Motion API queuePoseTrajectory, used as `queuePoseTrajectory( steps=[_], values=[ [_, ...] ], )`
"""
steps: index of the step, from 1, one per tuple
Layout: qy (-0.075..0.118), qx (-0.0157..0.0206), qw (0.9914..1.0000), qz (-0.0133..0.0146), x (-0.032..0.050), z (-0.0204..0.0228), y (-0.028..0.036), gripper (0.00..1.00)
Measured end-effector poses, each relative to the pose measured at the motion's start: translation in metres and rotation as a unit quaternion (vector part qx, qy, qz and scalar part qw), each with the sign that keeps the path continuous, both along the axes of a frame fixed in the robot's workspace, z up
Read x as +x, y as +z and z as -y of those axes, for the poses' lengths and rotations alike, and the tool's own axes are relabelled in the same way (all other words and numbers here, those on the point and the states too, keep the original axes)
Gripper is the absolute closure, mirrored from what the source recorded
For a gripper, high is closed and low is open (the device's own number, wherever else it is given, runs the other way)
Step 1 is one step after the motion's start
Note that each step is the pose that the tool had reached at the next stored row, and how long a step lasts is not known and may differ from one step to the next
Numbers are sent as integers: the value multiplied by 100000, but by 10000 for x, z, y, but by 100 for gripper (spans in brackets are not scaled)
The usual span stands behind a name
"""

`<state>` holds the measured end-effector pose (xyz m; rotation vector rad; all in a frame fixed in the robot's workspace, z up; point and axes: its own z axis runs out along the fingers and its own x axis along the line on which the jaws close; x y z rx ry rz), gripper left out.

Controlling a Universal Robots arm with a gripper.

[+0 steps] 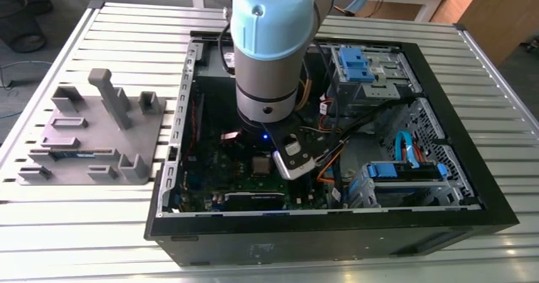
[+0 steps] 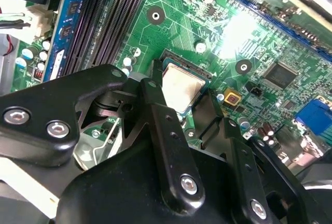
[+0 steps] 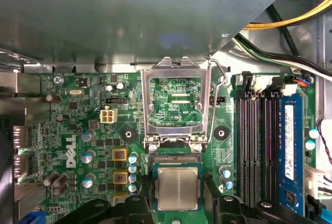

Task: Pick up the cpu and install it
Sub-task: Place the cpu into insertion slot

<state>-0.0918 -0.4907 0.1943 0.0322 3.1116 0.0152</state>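
"Inside that open black computer case (image 1: 337, 232), what lies under your claw?"

"A green motherboard (image 3: 83, 125). My claw (image 3: 181, 206) hangs low over it, and my pale blue and grey arm (image 1: 269, 55) reaches down into the case from above."

"Where is the cpu?"

"The cpu (image 3: 178, 187), a small flat square chip with a silvery metal top, is held just over its socket on the board. In both wrist views it sits between my two black fingers (image 2: 161, 125)."

"Are you gripping it?"

"Yes. My fingers are closed on the chip, one on each side. In the first wrist view a strip of socket shows beyond the chip's rim. I have hold of the cpu."

"And the socket's cover?"

"The silver metal retention frame (image 3: 176, 67) is swung open just beside the socket, with green board showing through its window."

"Anything else close by?"

"Long black memory slots (image 3: 257, 141) run beside the socket, with a blue memory stick (image 3: 289, 146) just beyond them. A grey plastic holder rack (image 1: 84, 138) sits on the slatted metal table (image 1: 84, 245), to the exterior view's left of the case."
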Motion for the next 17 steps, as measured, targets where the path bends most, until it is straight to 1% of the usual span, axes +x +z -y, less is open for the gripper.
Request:
queuePoseTrajectory(
  steps=[2, 11, 14, 17],
  values=[
    [93, -4, 100000, -1, 0, 0, -13, 53],
    [94, -4, 100000, -5, 3, 0, -19, 53],
    [97, 7, 100000, 2, 3, 0, -39, 53],
    [98, -7, 100000, -4, 3, 0, -39, 53]
  ],
)
